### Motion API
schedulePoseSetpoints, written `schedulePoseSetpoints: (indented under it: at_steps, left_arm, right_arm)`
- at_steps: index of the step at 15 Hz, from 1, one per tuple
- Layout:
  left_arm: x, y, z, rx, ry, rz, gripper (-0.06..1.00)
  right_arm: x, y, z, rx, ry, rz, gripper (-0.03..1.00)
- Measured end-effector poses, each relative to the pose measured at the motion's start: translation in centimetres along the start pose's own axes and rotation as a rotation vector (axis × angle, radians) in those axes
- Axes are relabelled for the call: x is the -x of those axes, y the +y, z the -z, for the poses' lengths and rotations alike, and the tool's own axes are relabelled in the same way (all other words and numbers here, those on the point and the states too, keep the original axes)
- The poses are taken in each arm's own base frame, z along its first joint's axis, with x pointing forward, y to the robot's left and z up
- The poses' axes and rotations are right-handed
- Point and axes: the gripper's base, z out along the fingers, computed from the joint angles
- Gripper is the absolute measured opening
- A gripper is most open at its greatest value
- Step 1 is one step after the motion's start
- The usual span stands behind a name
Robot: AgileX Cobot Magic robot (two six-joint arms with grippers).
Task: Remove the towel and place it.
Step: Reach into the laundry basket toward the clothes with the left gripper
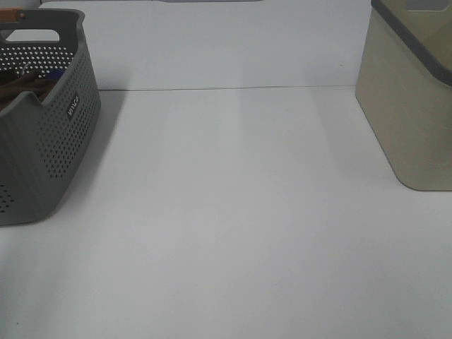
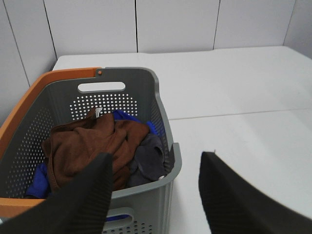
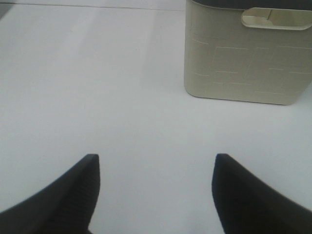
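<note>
Exterior high view: grey perforated basket (image 1: 49, 141) at 10 o'clock on the white table (image 1: 233, 226), beige bin (image 1: 409, 106) at 2 o'clock. The brown towel (image 1: 21, 88) is just visible inside the basket.
Left wrist view: left gripper (image 2: 156, 155) part open, empty, beside the basket. The towel lies crumpled over a blue cloth (image 2: 34, 183).
Right wrist view: right gripper (image 3: 157, 156) part open, empty, near the bin.

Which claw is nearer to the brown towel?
Left. The left claw is open at the basket holding the towel; the right claw faces the beige bin, no towel nearby.
</note>
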Motion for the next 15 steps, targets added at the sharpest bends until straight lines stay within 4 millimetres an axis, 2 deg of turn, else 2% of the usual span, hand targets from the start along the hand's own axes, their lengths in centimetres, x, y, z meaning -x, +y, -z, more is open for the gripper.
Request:
schedulePoseSetpoints:
  at_steps: [4,9,12,15]
  left_arm:
    - [2.4,0.3,-6.3,0.021,0.140,-0.042,0.52]
    - [6.1,0.6,-16.4,0.027,0.362,-0.060,0.52]
    - [7.1,1.1,-22.4,0.047,0.509,-0.088,0.52]
    - [6.9,2.2,-28.3,0.136,0.625,-0.098,0.52]
  right_arm:
    - [0.0,0.0,0.0,0.000,0.000,0.000,0.63]
    - [0.0,0.0,0.0,0.000,0.000,0.000,0.63]
    - [0.0,0.0,0.0,0.000,0.000,0.000,0.63]
    - [0.0,0.0,0.0,0.000,0.000,0.000,0.63]
